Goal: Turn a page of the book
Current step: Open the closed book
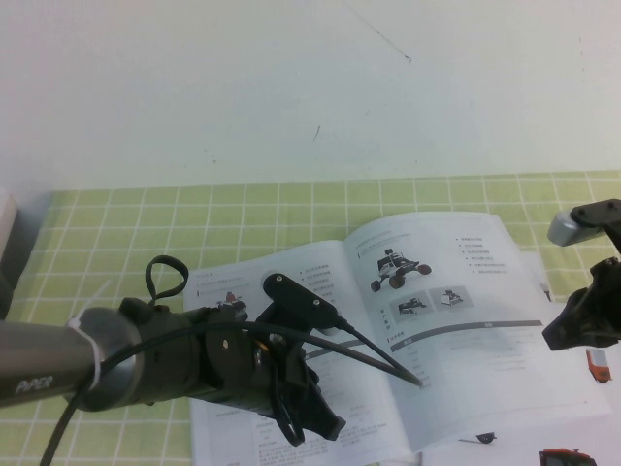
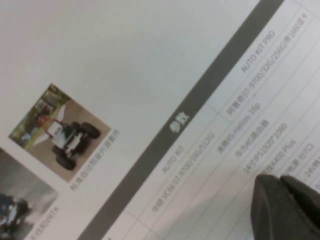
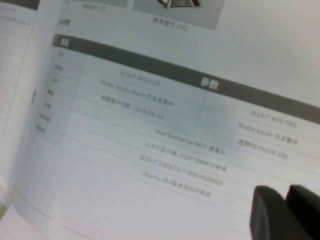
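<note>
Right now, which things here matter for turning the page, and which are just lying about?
For the job: the book, the page, the right gripper beside that page, the left gripper over the book.

Lying about: loose sheet with red-orange picture, green checked mat.

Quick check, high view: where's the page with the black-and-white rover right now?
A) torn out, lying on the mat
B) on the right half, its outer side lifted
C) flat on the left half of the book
B: the page sits right of the fold, its outer side raised off the book.

The page table reads "SCOUT MINI LITE"; the facing page reads "AUTO KIT".
</note>
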`<move>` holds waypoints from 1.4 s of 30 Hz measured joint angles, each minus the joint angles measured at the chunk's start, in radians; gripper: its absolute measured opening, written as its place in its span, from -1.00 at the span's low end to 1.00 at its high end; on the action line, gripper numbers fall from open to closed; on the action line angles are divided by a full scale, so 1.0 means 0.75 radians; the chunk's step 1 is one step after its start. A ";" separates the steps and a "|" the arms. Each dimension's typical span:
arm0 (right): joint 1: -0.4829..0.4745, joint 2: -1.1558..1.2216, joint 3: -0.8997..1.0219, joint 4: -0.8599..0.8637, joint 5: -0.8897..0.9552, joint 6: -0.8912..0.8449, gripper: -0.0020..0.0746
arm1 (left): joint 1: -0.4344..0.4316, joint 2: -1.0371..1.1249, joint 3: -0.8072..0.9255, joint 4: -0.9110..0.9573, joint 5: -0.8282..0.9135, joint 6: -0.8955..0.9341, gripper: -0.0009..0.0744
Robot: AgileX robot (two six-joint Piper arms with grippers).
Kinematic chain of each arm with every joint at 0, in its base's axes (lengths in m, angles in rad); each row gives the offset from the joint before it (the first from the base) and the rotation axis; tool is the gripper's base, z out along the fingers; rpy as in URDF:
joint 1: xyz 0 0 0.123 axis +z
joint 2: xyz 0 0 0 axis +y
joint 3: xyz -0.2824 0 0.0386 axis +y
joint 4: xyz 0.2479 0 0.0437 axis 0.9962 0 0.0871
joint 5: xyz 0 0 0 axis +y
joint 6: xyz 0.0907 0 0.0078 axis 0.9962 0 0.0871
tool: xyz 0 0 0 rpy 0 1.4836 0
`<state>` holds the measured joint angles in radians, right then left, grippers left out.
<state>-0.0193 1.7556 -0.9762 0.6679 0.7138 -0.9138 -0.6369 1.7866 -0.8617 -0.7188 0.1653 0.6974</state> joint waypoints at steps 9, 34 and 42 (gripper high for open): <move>0.006 0.037 0.000 -0.069 0.004 -0.010 -0.95 | 0.000 0.000 0.000 0.000 0.000 -0.005 -0.99; 0.066 -0.057 0.289 -0.166 0.054 0.177 -0.95 | 0.000 -0.019 -0.016 -0.022 -0.038 -0.005 -0.99; 0.105 -0.333 0.302 -0.164 0.023 0.237 -0.95 | 0.000 -0.022 -0.017 -0.048 -0.055 -0.003 -0.99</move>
<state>0.0598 1.5062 -0.7498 0.5448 0.7308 -0.7356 -0.6369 1.7702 -0.8743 -0.7544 0.1244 0.6954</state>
